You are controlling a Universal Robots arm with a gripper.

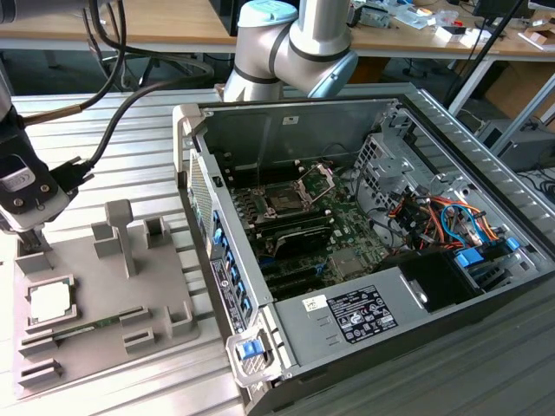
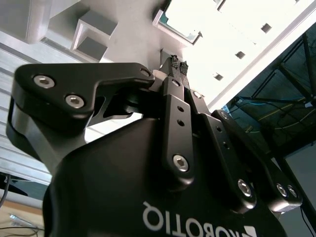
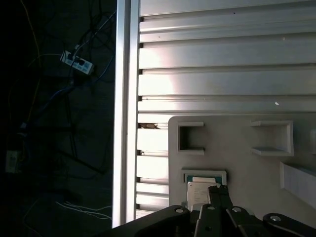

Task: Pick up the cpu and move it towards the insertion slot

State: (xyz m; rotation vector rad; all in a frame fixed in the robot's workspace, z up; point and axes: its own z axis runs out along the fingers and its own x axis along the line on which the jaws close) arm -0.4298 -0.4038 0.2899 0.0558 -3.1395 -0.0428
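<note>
Ribs ran across the metal tabletop (image 1: 130, 156), which carried a grey plastic tray (image 1: 165, 277) toward its edge at the exterior view's left. An open computer case (image 1: 286, 130) stood just beside the tray, toward the exterior view's right.

The chip (image 1: 49, 299) lay flat in a square walled pocket along the side of the tray that faced that tabletop edge, its pale metal top up. The claw (image 1: 33, 244) hung just beyond the chip, its tips low over the rim of the tray next to the pocket. Whether they touched the plastic could not be told. Its two fingers stood pressed together with nothing between them.

In the second wrist view the claw (image 2: 178, 65) showed the same closed tips, with the chip (image 2: 182, 19) bright in its pocket just past them. In the first wrist view the claw (image 3: 218, 190) pointed at the chip (image 3: 197, 191), which sat inside its pocket walls on the tray (image 3: 227, 143), near the edge of the tabletop (image 3: 197, 59). Past that edge a power strip (image 3: 76, 62) and loose cables lay on the dark floor.

The socket (image 1: 286, 201) sat on the green board deep inside the case, its silver bracket tilted up, well apart from the chip and the claw. Orange and blue wires (image 1: 442, 217) bunched inside the case toward the exterior view's right. The arm (image 1: 295, 43) rose behind the case's back wall.
</note>
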